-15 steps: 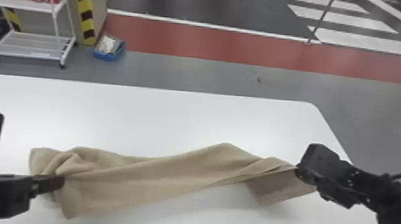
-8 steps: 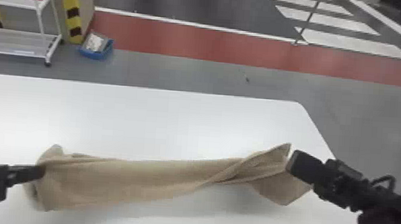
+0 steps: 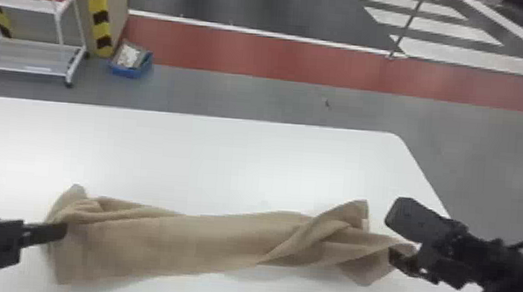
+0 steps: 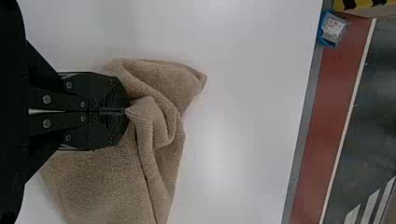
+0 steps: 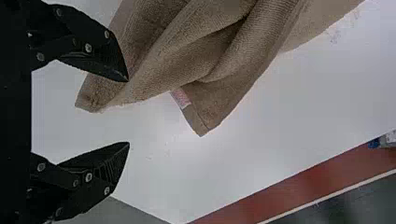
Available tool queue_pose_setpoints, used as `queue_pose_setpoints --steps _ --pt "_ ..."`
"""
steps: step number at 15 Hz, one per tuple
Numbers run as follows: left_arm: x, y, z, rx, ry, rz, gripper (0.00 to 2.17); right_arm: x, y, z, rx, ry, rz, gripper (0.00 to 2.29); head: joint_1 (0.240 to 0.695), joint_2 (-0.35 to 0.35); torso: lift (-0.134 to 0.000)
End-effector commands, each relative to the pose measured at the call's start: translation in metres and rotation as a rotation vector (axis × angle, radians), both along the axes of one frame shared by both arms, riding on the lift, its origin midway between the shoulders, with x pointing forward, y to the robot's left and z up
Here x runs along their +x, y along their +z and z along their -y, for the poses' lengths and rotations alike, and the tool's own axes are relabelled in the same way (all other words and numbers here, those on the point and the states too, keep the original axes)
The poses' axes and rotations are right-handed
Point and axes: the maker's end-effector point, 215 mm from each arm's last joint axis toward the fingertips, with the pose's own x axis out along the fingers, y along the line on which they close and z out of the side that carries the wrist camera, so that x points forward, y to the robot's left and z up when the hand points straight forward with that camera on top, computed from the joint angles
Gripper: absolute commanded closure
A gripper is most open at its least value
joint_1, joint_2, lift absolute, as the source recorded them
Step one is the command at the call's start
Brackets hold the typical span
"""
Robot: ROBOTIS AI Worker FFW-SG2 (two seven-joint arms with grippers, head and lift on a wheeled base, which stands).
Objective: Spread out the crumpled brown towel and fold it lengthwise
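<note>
The white counter [image 3: 228, 163] carries the brown towel [image 3: 170, 242], stretched in a long, narrow, twisted band along its near part. That cloth looks soft, limp and light, likely to grip well but to slump wherever it is unsupported. The left gripper [image 4: 127, 111] has its fingers closed on a bunched fold at the towel's left end; the right gripper [image 5: 128, 112] holds its fingers wide apart beside the right end. The best bite there would be the loose far corner [image 5: 201, 130], just beside the little pale label [image 5: 181, 98], catching one layer rather than the twisted folds
</note>
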Motion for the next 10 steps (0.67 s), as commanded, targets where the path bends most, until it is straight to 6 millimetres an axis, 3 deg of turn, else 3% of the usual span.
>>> queue_pose_setpoints --steps 1,2,3,7,10 --pt "-0.003 -0.005 0.002 -0.002 -0.004 -0.015 0.85 0.002 -0.007 -0.007 0.154 -0.024 -0.027 0.02 0.695 -0.222 -0.124" --pt "-0.003 -0.005 0.003 -0.002 -0.006 -0.014 0.35 0.009 -0.005 -0.010 0.217 -0.033 -0.024 0.02 0.695 -0.222 -0.124" --pt "-0.004 -0.006 0.004 -0.001 -0.006 -0.016 0.10 0.022 0.000 -0.011 0.276 -0.057 -0.003 0.02 0.695 -0.220 -0.124" --pt "-0.007 -0.007 -0.002 0.007 0.006 -0.003 0.08 0.061 0.011 -0.018 0.416 -0.094 0.010 0.05 0.695 -0.201 -0.124" --pt "-0.013 -0.010 -0.005 0.008 0.011 -0.009 0.09 0.089 0.000 -0.025 0.522 -0.137 -0.030 0.07 0.695 -0.181 -0.124"
